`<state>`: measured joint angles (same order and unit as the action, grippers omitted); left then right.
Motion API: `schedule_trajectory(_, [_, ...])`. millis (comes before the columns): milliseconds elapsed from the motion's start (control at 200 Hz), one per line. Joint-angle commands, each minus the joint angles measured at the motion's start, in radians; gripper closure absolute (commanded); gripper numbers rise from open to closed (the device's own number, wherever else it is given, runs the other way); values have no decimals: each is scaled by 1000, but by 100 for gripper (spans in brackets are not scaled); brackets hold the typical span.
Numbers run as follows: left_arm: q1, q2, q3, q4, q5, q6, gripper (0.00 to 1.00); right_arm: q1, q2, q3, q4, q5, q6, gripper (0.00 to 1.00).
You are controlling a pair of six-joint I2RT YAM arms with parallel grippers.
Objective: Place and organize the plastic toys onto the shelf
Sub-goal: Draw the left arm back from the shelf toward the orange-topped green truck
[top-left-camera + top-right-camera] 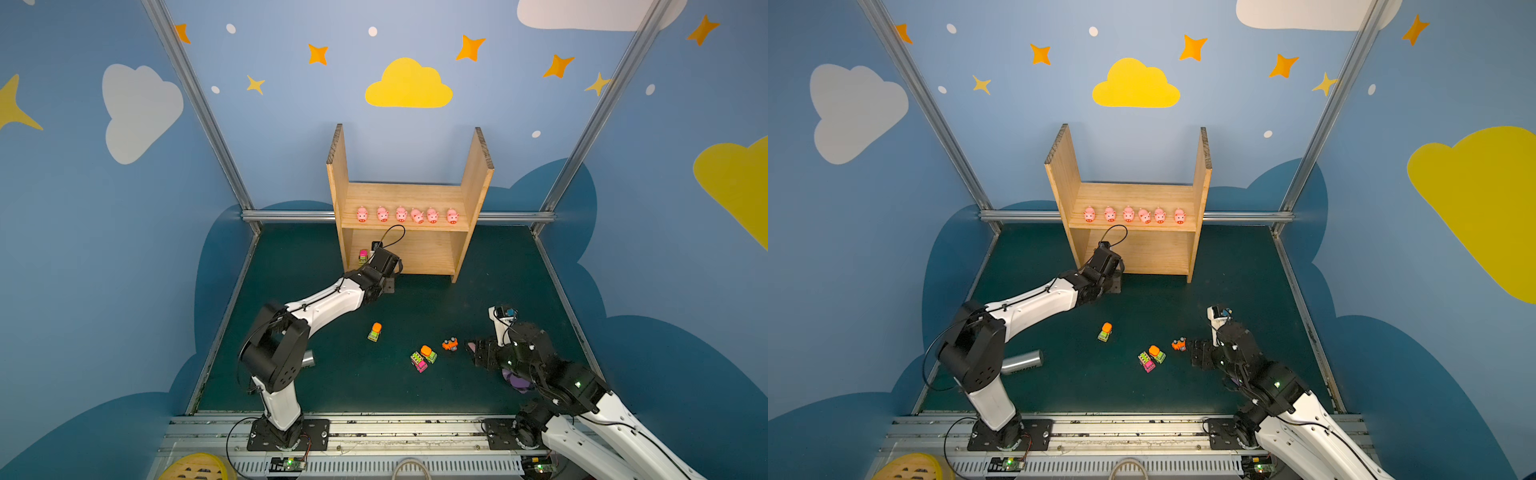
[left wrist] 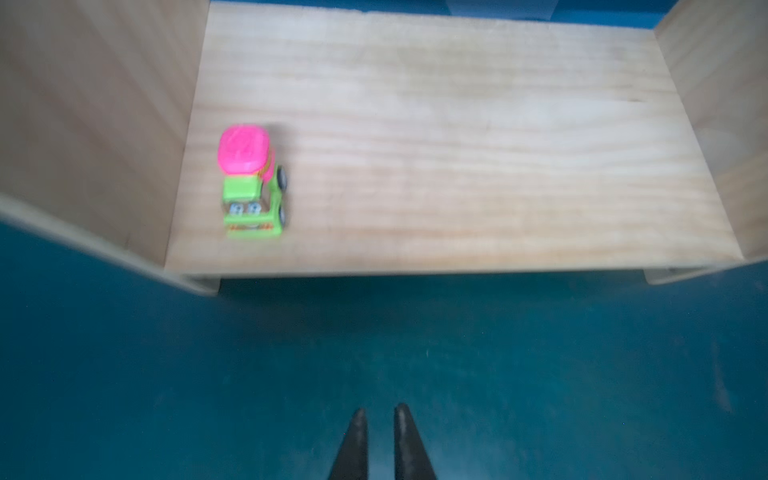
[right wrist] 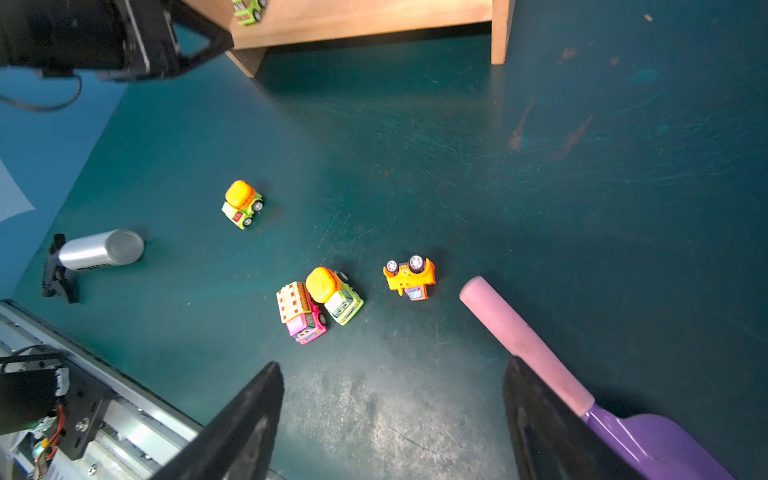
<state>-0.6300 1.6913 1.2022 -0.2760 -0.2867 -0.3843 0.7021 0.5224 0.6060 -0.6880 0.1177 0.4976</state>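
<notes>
Fingers (image 2: 357, 444) on the left stand barely parted, empty; right fingers (image 3: 245, 424) gape wide, empty. Ahead of the left pair, the shelf (image 2: 415, 124) carries a pink-topped truck (image 2: 251, 183). Beyond the right pair, a tipped orange car (image 3: 409, 276) looks light and slick: pinch its flanks

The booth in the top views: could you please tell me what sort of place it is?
Likely a robot test cell dressed as a playroom: cloud-and-star walls, arms bolted to a rail, pigs on a shelf.
</notes>
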Motion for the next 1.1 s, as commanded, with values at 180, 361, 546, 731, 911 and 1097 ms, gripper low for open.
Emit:
schedule_trajectory(180, [-87,-368,-211,-141,-132,-115,29,20,2,30,-18,-55,24,18])
schedule_trajectory(361, [-110,-604,-373,-170,-123,-146,2,85,40,12,36,-41,54,17])
schedule_trajectory(546, [-146,-770,-503,-185,-145,-216,0,173,100,0,82,4,86,17])
schedule_trajectory(731, [-171,-871,-611,-142,-121,-208,0,246,149,3,114,19,112,17])
schedule_trajectory(911, [-172,-870,-672,-106,-94,-181,0,289,198,8,149,41,132,17])
schedule_trajectory(1097, [-172,-846,-738,-45,-111,-142,0,308,285,19,188,60,137,17])
